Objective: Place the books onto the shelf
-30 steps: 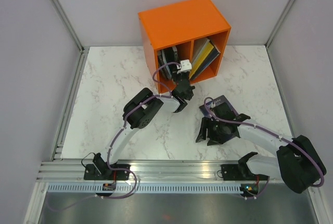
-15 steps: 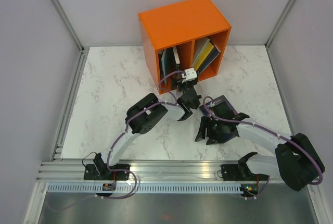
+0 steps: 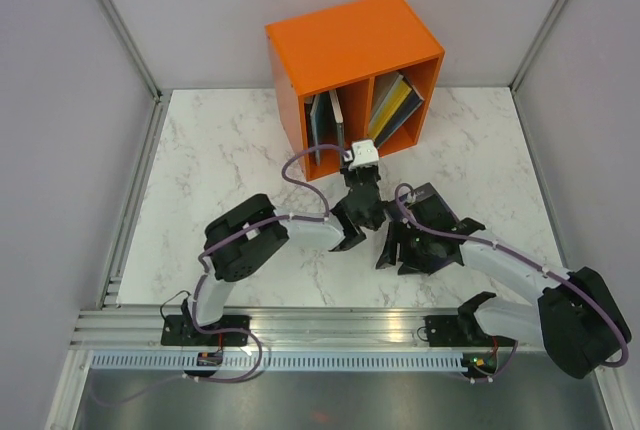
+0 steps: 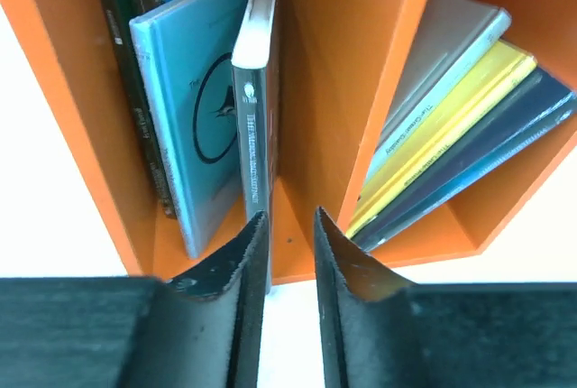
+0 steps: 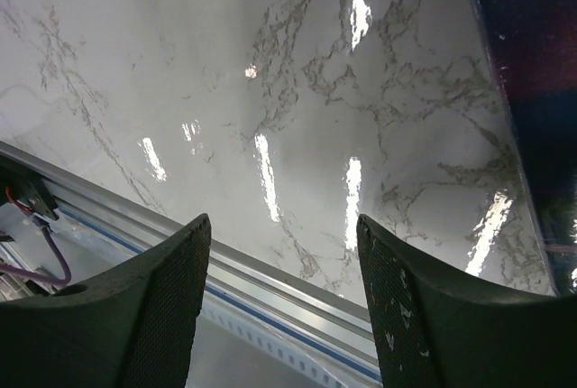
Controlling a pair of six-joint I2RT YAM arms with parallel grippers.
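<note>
Left gripper backed off shelf; jaws narrow, seemingly empty.

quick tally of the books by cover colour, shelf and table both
dark green book: 1
teal book: 1
grey-spined book: 1
pale grey-blue book: 1
yellow book: 1
navy books: 2
purple-galaxy book, on the table: 1
total: 8

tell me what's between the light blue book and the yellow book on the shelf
Left wrist view: a slim upright book, the orange divider, then a pale grey book leaning next to the yellow book.
</note>
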